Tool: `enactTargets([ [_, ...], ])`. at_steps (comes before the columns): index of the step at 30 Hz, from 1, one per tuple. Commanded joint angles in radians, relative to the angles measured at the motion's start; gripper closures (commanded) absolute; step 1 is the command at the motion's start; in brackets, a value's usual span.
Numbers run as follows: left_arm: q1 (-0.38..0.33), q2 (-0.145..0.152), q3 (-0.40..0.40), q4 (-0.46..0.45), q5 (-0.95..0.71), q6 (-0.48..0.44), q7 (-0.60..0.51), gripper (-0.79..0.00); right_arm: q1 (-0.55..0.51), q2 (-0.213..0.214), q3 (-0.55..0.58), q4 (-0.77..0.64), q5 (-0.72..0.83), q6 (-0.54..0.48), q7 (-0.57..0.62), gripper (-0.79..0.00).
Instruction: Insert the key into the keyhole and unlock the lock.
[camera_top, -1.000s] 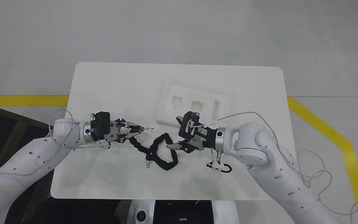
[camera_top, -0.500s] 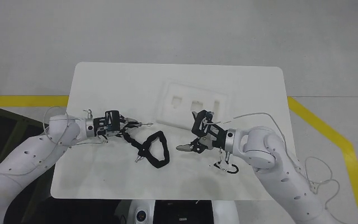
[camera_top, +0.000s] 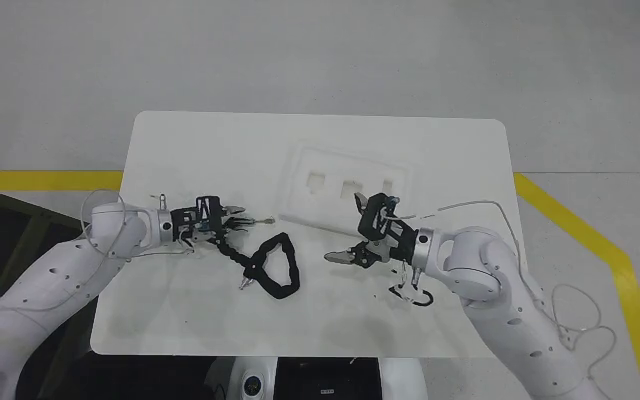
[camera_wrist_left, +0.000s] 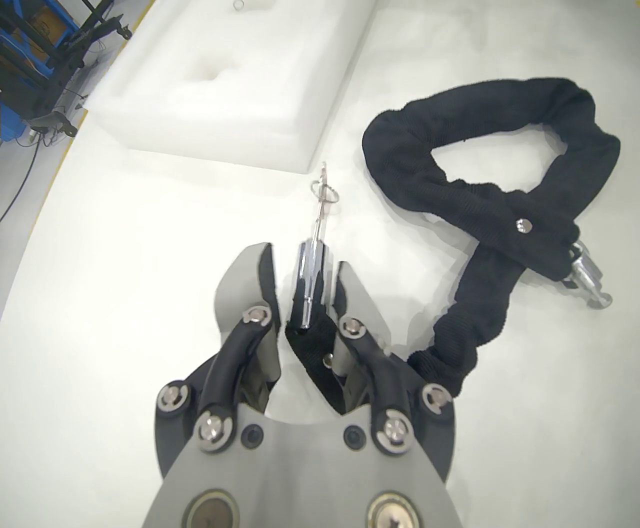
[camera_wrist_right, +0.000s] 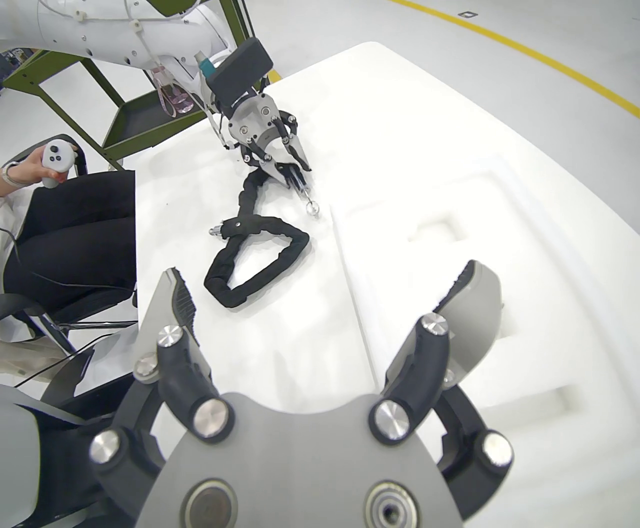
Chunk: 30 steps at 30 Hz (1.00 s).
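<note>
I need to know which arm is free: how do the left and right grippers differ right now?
The left gripper is opening around the chrome cylinder of the chain lock, key sticking out; the right gripper is open and holds nothing. The left gripper touches the chain lock, while the right gripper hangs apart from it, beside the foam tray. Both have grey fingers on black links and are held well above the table.

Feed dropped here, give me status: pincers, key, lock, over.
Left pincer opening around lock barrel, key stuck in its end. Right pincer open, empty. Foam tray close by key tip.
</note>
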Motion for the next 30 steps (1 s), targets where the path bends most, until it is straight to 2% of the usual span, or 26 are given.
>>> enactTargets([
  [1, 0.004, -0.002, -0.011, 0.0, -0.018, 0.001, 0.053, -0.785, -0.007, 0.001, 0.01, 0.016, 0.018, -0.017, -0.039, -0.785],
  [8, 0.003, -0.012, -0.064, 0.048, -0.087, 0.01, 0.266, -0.785, -0.045, 0.013, 0.101, 0.031, -0.112, -0.055, -0.209, -0.785],
  [15, -0.033, -0.023, -0.113, 0.095, -0.092, 0.0, 0.386, -0.785, -0.118, 0.027, 0.204, -0.02, -0.271, -0.001, -0.353, -0.785],
  [22, -0.05, -0.026, -0.159, 0.103, -0.062, 0.028, 0.444, -0.785, -0.218, 0.034, 0.341, -0.078, -0.302, 0.156, -0.44, -0.785],
  [30, -0.033, -0.019, -0.213, 0.085, -0.047, 0.041, 0.455, -0.785, -0.265, 0.037, 0.432, -0.125, -0.294, 0.212, -0.452, -0.785],
])
